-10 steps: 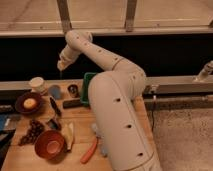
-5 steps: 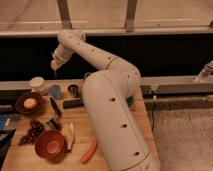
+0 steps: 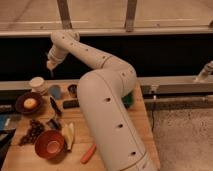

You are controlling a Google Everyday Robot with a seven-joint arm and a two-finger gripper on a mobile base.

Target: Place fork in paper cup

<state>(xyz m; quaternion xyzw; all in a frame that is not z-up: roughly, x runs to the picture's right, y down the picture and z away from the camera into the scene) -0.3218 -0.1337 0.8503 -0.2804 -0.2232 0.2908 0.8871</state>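
The paper cup (image 3: 36,84), short and cream-white, stands at the table's back left edge. My gripper (image 3: 50,65) hangs in the air just above and a little to the right of the cup. A thin dark sliver, the fork (image 3: 52,73), points down from the gripper toward the table. Its tip is apart from the cup's rim. The arm (image 3: 107,100) arches over the middle of the table and hides what lies behind it.
A small blue cup (image 3: 55,91) and a dark can (image 3: 72,90) stand right of the paper cup. A dark bowl with a yellow fruit (image 3: 28,103), a black-handled utensil (image 3: 55,106), grapes (image 3: 32,131), a red bowl (image 3: 50,144), a banana (image 3: 68,134) and a carrot (image 3: 88,153) lie on the wooden table (image 3: 142,130).
The arm has swung left. The gripper has moved left, from over the can and blue cup to just beside the paper cup.
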